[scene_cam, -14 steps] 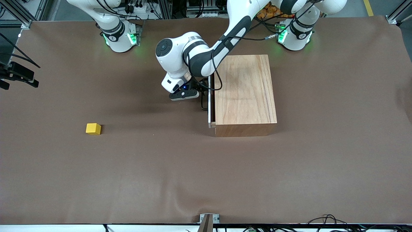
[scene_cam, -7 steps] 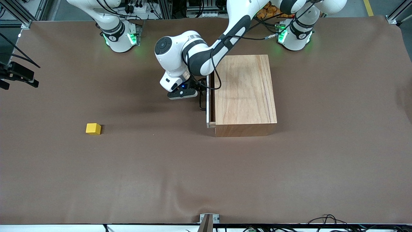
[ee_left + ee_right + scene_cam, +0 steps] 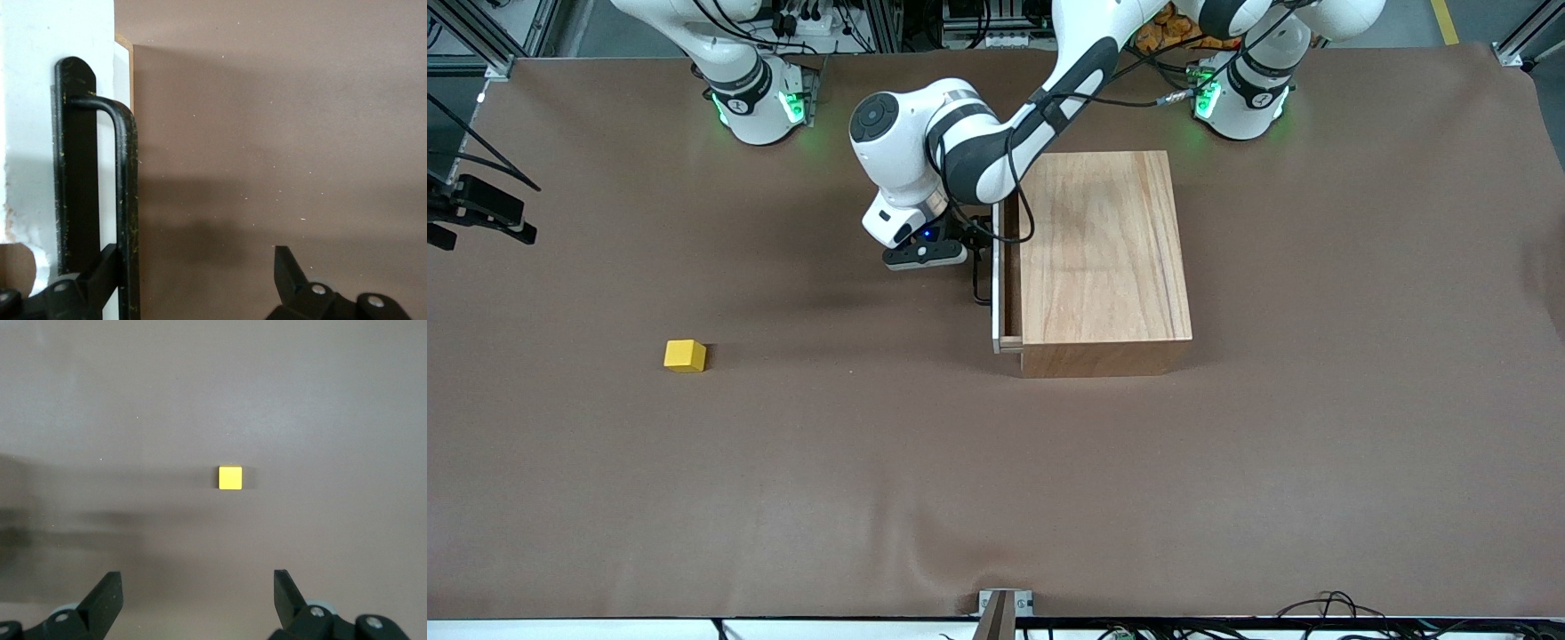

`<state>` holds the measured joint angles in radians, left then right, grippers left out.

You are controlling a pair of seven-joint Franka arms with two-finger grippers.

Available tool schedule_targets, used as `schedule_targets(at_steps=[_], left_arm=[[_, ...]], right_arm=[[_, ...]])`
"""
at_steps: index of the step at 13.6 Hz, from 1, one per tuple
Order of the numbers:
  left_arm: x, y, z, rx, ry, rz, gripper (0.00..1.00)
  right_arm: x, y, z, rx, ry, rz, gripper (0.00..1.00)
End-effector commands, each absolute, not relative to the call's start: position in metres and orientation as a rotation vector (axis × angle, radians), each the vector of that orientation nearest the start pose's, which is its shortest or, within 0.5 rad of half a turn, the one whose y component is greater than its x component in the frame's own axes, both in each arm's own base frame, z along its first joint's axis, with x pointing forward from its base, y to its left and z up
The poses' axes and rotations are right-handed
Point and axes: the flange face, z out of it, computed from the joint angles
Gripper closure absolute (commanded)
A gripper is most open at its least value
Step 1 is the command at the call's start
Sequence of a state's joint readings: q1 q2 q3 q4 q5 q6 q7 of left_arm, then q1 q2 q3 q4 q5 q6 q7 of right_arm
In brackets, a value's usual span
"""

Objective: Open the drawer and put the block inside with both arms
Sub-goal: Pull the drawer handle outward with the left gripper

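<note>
Left gripper [image 3: 193, 280] spread wide, one finger hooking drawer handle [image 3: 123, 200]

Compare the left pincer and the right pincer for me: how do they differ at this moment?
The left pincer is at the drawer, which is slightly open, with one finger hooked at its black handle; the right pincer touches nothing.
The left pincer is low, close to the white drawer front; the right pincer hangs high over the block, which lies on the table.
Both stand open, clamped on nothing.
</note>
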<state>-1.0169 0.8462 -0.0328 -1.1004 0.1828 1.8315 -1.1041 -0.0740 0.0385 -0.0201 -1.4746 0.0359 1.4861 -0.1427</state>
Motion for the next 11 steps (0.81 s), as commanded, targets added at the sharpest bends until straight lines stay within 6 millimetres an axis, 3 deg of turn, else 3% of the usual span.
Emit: schedule_targets(at_steps=[1,11], left_arm=[[0.3946,-0.6535,0.3040,-3.001,-0.013,-0.155,0.00],[0.3858,-0.6628,0.3053,-3.039,0.005,-0.151,0.00]], right_arm=[[0.5565,-0.0561,0.6429,-3.104,-0.054,0.041,0.00],[0.5568,-0.0622,0.6405,-3.103,-0.035,0.048,0.00]])
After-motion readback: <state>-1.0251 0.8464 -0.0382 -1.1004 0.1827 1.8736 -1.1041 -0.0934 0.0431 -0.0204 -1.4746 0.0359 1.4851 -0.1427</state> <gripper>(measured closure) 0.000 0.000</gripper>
